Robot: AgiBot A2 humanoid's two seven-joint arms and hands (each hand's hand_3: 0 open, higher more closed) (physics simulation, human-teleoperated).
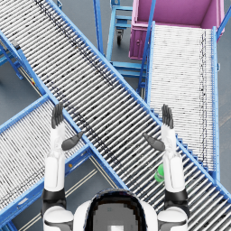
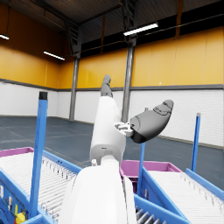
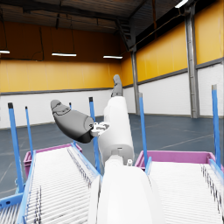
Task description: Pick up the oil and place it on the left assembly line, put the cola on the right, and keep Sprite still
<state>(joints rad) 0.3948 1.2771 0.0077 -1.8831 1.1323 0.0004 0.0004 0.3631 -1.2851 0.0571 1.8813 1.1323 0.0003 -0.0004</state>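
Observation:
A green object (image 1: 159,173), mostly hidden behind my right forearm, sits on the central roller conveyor (image 1: 103,103); I cannot tell which bottle it is. No oil or cola shows in any view. My left hand (image 1: 60,128) is raised over the left edge of the central conveyor, fingers straight and thumb spread, holding nothing. My right hand (image 1: 163,131) mirrors it over the conveyor's right side, empty too. In the left wrist view the left hand (image 2: 131,118) points up at the hall. In the right wrist view the right hand (image 3: 96,118) does the same.
A left roller line (image 1: 22,149) lies below left and a right roller line (image 1: 180,81) runs to a magenta bin (image 1: 176,13) at the top. Blue frame rails (image 1: 97,22) and posts border the conveyors. Grey floor shows between them.

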